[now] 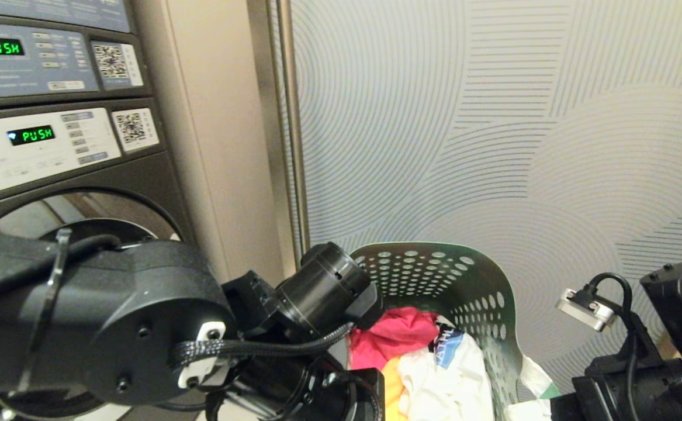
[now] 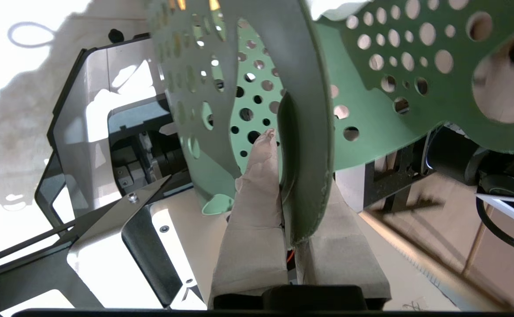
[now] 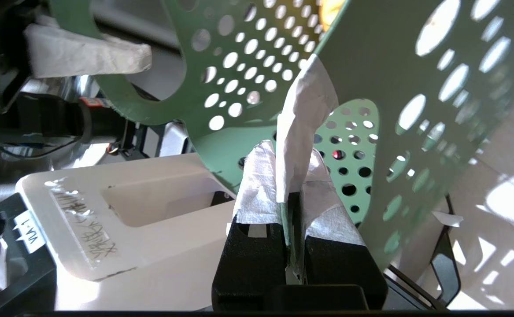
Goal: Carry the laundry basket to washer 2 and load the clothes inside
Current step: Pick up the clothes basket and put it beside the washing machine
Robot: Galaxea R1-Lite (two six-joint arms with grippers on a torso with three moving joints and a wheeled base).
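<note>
The green perforated laundry basket (image 1: 452, 280) hangs low in the middle of the head view, between my two arms. The clothes lie in it: a pink garment (image 1: 396, 336), a yellow one (image 1: 393, 386) and a white one with blue (image 1: 446, 374). My left gripper (image 2: 290, 176) is shut on the basket's rim (image 2: 305, 132) at one side. My right gripper (image 3: 290, 158) is shut on the opposite edge, where a white sticker strip (image 3: 303, 105) hangs. A dark grey washer (image 1: 136, 181) with a round door stands at the left; no number shows, so I cannot tell whether it is washer 2.
Two control panels showing "PUSH" (image 1: 31, 135) sit above the washer door. A beige pillar (image 1: 224, 146) and metal trim (image 1: 285, 117) separate the washer from a line-patterned wall (image 1: 492, 117) straight ahead. My white base (image 3: 129, 211) is below the basket.
</note>
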